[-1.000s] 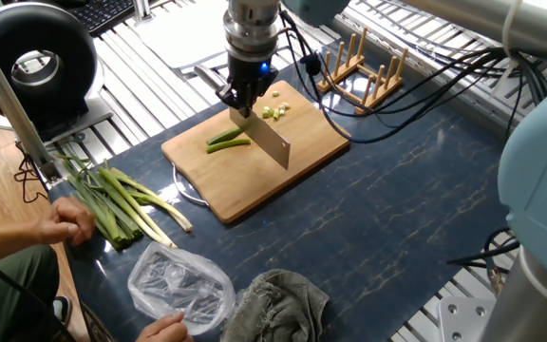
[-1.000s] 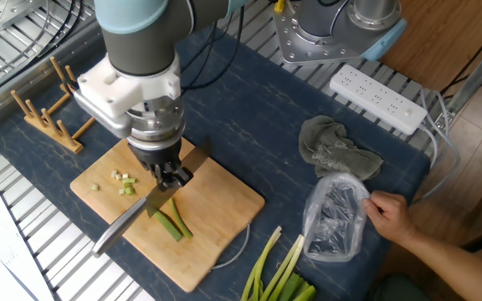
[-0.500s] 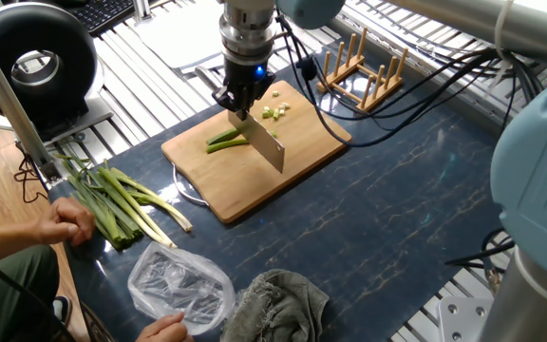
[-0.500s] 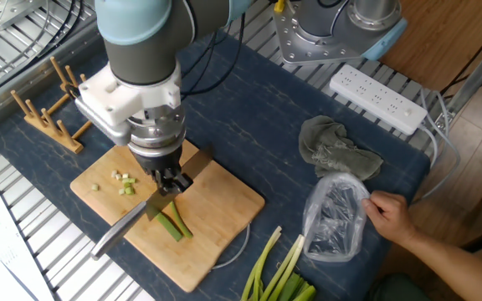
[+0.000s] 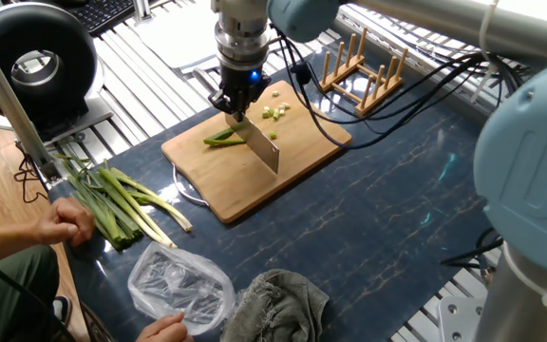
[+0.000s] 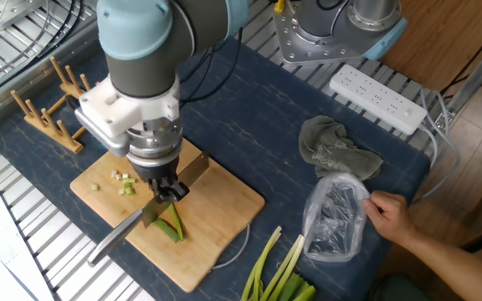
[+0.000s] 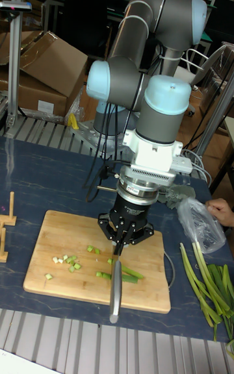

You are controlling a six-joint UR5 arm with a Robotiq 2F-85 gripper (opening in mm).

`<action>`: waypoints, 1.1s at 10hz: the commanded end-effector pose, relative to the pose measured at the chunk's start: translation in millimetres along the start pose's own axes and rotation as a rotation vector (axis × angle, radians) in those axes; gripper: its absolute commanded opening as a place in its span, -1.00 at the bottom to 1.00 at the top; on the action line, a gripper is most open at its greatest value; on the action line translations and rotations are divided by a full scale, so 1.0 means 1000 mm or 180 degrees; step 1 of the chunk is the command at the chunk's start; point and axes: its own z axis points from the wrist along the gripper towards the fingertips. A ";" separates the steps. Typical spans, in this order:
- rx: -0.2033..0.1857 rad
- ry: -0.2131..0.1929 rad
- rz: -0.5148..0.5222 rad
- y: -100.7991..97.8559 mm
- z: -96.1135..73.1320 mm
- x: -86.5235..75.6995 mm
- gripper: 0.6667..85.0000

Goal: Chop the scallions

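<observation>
My gripper (image 5: 234,104) is shut on a knife (image 5: 264,152), held low over the wooden cutting board (image 5: 283,176). The blade crosses two short green scallion stalks (image 5: 220,140) lying on the board. In the other fixed view the gripper (image 6: 165,190) stands over those stalks (image 6: 171,228), with the knife (image 6: 117,237) running down-left. Small chopped scallion bits (image 5: 273,111) lie at the board's far side, and the same bits (image 7: 67,261) show left of the gripper (image 7: 125,237). A bundle of whole scallions (image 5: 122,201) lies off the board.
A person's hand (image 5: 70,222) rests on the scallion bundle and another hand (image 6: 389,215) holds a clear plastic bag (image 6: 335,219). A grey rag (image 6: 338,150), a power strip (image 6: 378,99) and a wooden rack (image 5: 363,68) sit around the board.
My gripper and the knife have shifted a little along the stalks, away from the chopped bits. The stalks and the bits lie as before.
</observation>
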 end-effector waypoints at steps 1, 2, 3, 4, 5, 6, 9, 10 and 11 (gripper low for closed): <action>-0.0048 -0.0004 0.0013 0.004 0.004 -0.012 -0.98; -0.0051 0.0020 0.0013 0.006 -0.002 -0.015 -0.98; -0.0055 0.0026 0.0019 0.006 -0.007 -0.013 -0.98; -0.0072 0.0066 -0.0017 0.005 -0.017 -0.005 -0.98; -0.0098 0.0116 -0.0038 0.004 -0.030 0.005 -0.98; -0.0127 0.0123 -0.0053 0.003 -0.040 0.011 -0.98; -0.0175 0.0052 -0.0065 0.008 -0.041 0.011 -0.98; -0.0156 0.0051 -0.0073 0.008 -0.042 0.012 -0.98; -0.0141 0.0055 -0.0080 0.008 -0.043 0.012 -0.98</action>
